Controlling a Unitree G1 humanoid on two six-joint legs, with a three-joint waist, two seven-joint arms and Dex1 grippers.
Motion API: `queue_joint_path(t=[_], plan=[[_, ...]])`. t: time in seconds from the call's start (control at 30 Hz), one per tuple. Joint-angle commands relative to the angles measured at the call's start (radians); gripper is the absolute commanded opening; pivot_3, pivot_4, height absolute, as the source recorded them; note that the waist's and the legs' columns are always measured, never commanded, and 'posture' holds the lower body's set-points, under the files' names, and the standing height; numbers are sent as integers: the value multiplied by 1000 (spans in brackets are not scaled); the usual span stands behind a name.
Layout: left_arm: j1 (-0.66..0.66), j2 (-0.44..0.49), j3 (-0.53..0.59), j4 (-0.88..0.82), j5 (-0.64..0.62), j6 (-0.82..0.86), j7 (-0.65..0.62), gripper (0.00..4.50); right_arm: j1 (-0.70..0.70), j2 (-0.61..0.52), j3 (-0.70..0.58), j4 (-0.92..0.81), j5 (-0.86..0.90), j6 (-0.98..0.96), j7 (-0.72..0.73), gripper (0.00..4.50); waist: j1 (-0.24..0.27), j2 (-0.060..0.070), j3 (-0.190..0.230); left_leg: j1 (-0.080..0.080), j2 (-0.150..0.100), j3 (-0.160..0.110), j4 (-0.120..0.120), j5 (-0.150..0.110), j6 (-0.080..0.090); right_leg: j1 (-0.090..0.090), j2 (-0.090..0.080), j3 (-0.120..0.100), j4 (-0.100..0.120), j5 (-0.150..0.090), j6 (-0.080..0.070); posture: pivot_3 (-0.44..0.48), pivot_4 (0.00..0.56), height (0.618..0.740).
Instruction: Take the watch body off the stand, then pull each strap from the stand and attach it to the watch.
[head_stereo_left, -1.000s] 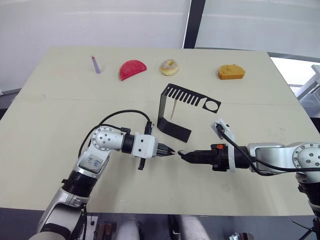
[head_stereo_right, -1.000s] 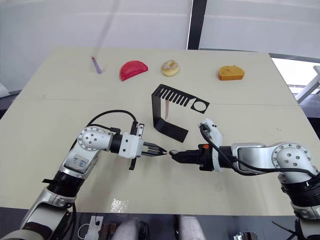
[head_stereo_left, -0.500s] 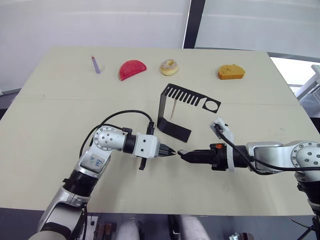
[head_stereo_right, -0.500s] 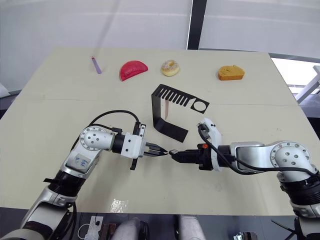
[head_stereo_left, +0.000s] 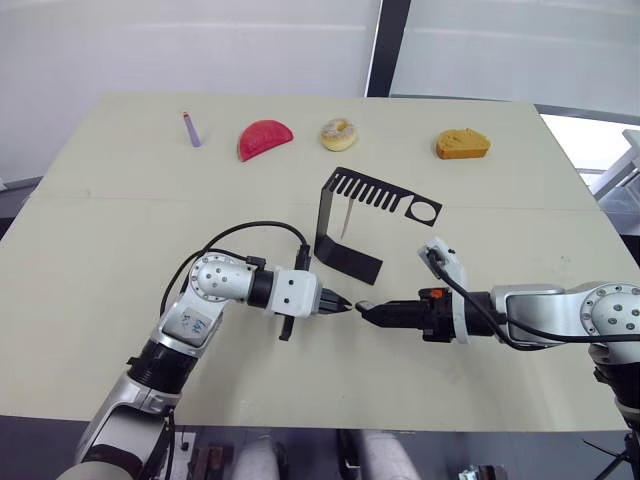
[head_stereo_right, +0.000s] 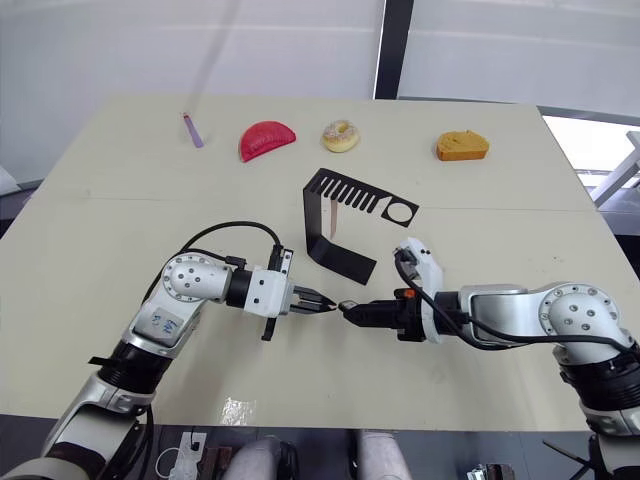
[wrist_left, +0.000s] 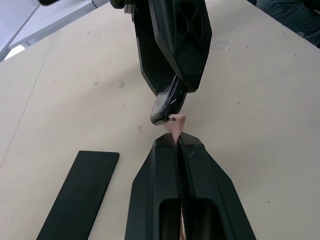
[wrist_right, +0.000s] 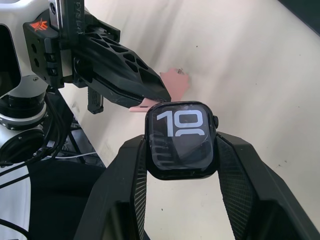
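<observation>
The black stand (head_stereo_left: 349, 262) sits mid-table, and one pale pink strap (head_stereo_left: 346, 217) still hangs from its slotted top arm. In front of it my two grippers meet tip to tip. My left gripper (head_stereo_left: 343, 304) is shut on the other strap (wrist_left: 176, 123), whose pink end pokes out past the fingertips. My right gripper (head_stereo_left: 364, 308) is shut on the watch body (wrist_right: 182, 138), with its screen of light digits facing the wrist camera. The strap end (wrist_right: 172, 82) lies right at the edge of the watch body; I cannot tell whether it is seated.
Along the far edge lie a purple stick (head_stereo_left: 191, 130), a red half-round piece (head_stereo_left: 265, 138), a donut (head_stereo_left: 338, 133) and an orange bread piece (head_stereo_left: 462, 144). The stand's base is just behind the grippers. The table's near edge (head_stereo_left: 330, 425) runs close below them.
My left gripper has edged a little down with the strap. The right gripper has barely moved.
</observation>
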Motion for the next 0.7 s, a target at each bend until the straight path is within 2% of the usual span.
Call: queue_joint_path(t=[0.03,0.7], plan=[[-18,-31,-13,-37,-13,-10,30,0,-19,16,22,-76,48,-4,8,1493,0,0,0,0,0,0,0,0,0,0,0,0,0,0,0,0,150,737],[-27,-42,-14,-16,-1,-18,38,0,-35,18,27,-79,63,-4,13,1493,0,0,0,0,0,0,0,0,0,0,0,0,0,0,0,0,150,737]])
